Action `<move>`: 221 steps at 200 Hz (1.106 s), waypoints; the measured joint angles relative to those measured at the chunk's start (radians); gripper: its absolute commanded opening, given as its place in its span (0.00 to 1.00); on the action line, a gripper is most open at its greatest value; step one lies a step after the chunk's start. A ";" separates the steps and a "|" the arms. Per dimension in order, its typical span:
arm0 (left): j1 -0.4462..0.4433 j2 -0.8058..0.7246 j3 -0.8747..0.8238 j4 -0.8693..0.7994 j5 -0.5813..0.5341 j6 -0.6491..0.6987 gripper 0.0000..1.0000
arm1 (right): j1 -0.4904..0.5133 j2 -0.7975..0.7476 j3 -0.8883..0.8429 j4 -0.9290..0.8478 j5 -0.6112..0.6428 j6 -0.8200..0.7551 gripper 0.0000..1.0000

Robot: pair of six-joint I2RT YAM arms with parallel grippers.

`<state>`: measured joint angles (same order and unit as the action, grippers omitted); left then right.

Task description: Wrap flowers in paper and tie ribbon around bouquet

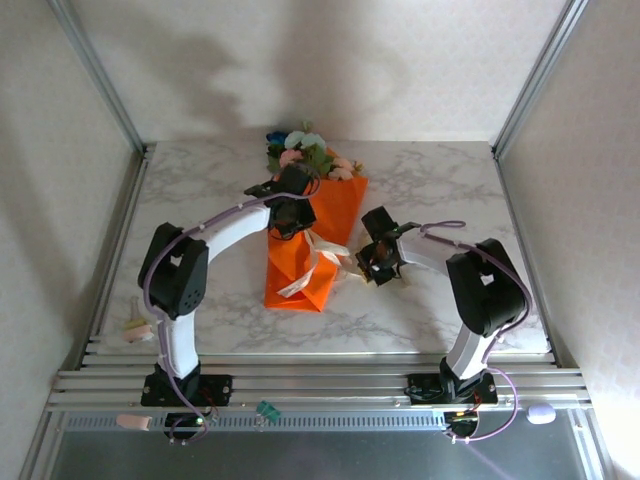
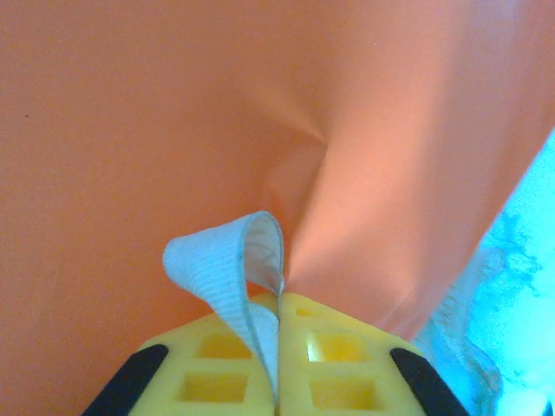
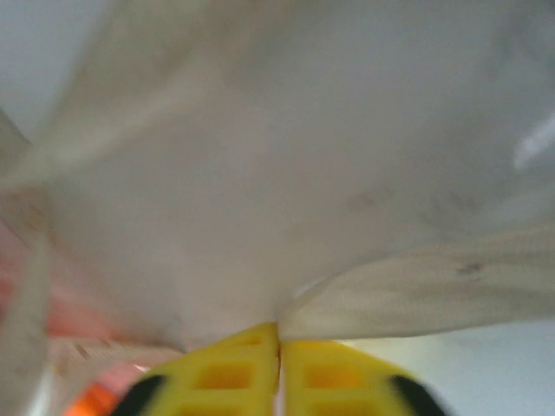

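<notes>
**Orange bouquet (image 1: 338, 208), ribbon (image 1: 318, 262) pinched twice**

It lies mid-tabletop (image 1: 200, 190), blooms (image 1: 305, 152) toward the far edge, ribbon across its narrow half. Left jaws clench a ribbon loop over the paper (image 2: 130, 130); right jaws clench ribbon just beside the bouquet.

- A marble-patterned table (image 1: 200, 190), white with grey veins.
- Metal rails (image 1: 320, 380) along its near edge.
- A small pale object (image 1: 137, 326) at the table's left edge.
- A white oval object (image 1: 541, 413) near the rails' right end.
</notes>
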<state>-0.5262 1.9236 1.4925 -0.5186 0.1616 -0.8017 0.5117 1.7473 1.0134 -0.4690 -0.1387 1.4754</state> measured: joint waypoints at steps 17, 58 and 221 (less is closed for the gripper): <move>0.005 -0.045 -0.030 0.003 0.014 -0.003 0.15 | -0.019 -0.018 0.002 -0.015 0.038 -0.029 0.00; 0.020 -0.021 -0.071 0.041 0.063 -0.003 0.16 | -0.052 -0.121 -0.026 -0.052 0.062 -0.100 0.00; -0.069 -0.340 -0.465 -0.159 0.243 0.263 0.00 | -0.309 -0.218 0.060 -0.306 0.309 -0.531 0.55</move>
<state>-0.5957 1.5841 1.0275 -0.6773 0.4049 -0.5385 0.2024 1.5291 1.0729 -0.7746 0.1707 0.9443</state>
